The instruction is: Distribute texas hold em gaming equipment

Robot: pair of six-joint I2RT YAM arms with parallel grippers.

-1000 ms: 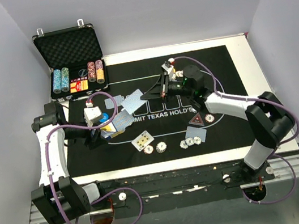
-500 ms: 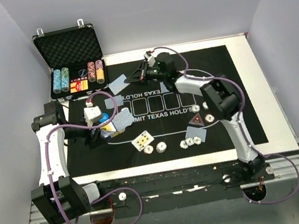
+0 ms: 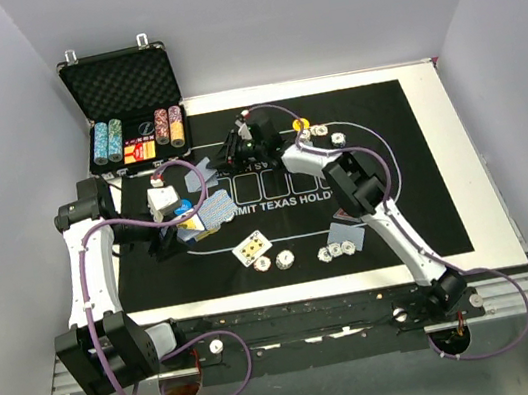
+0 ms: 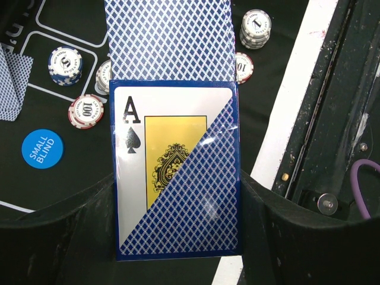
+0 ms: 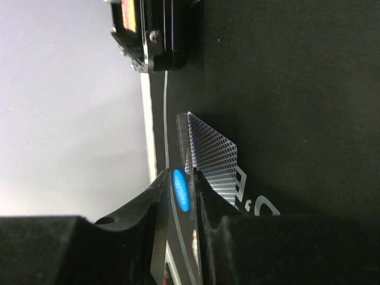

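The left end effector is clamped on a card box. Only its wrist view shows the ace of spades on the box, plus chips and a blue button lying on the mat below. Farther out, the right end effector has its fingers slightly parted, a gap the overhead view hides. A blue-backed card lies on the mat just past them. The open case stands beyond.

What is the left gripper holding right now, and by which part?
The left gripper holds the boxed deck of blue-backed cards, its fingers pressing the two long side edges of its lower half.
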